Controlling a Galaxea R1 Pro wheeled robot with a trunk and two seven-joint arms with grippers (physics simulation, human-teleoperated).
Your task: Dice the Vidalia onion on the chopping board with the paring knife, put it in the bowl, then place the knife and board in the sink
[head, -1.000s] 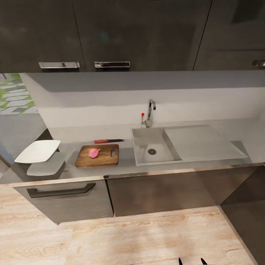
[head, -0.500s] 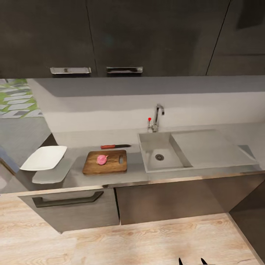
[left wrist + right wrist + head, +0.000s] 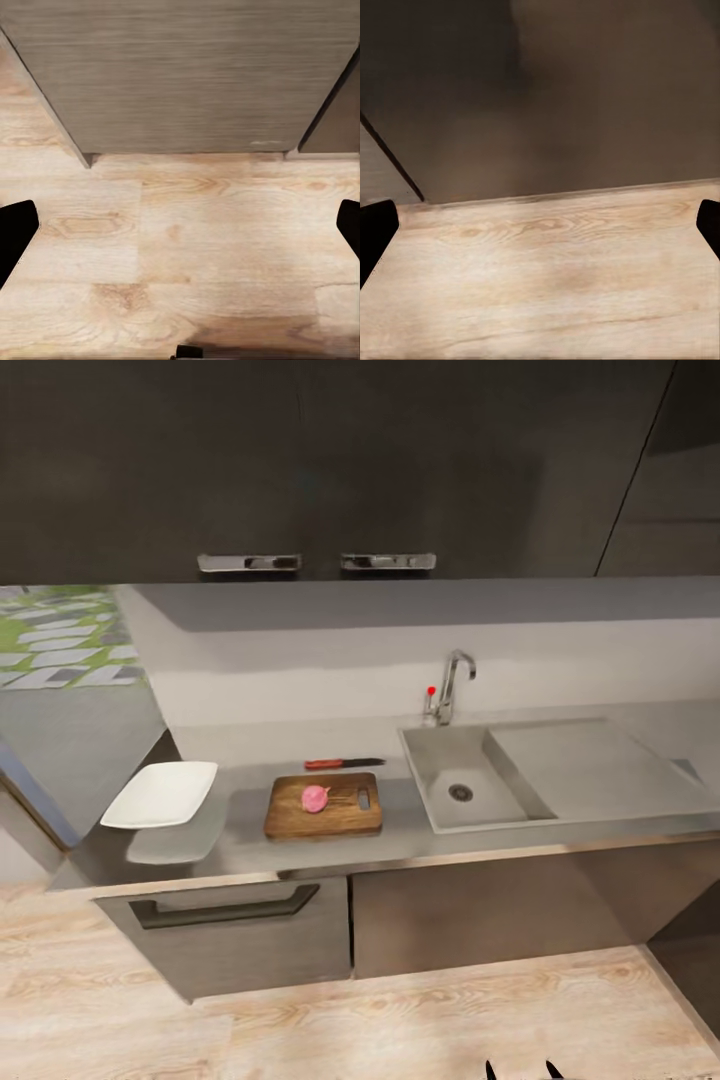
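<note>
In the head view the pinkish-red Vidalia onion (image 3: 315,798) rests on the dark brown chopping board (image 3: 335,815), which lies on the grey countertop (image 3: 240,830) left of the sink (image 3: 500,760). The red-handled paring knife (image 3: 343,763) lies on the worktop just behind the board. The white bowl (image 3: 160,795) sits at the countertop's left end. My left gripper (image 3: 180,225) and right gripper (image 3: 540,225) both stand open and hold nothing, low over the pale wood floor facing the lower cabinets, far from the worktop.
The chrome tap (image 3: 452,682) with its red knob (image 3: 431,690) stands behind the basin, and a drainboard (image 3: 600,765) lies to its right. Dark wall cabinets (image 3: 320,460) hang overhead. A drawer front with a handle (image 3: 225,908) sits below the bowl.
The whole picture has slid to the right and slightly down, so the camera has moved. The onion, board, knife and bowl keep their places on the worktop.
</note>
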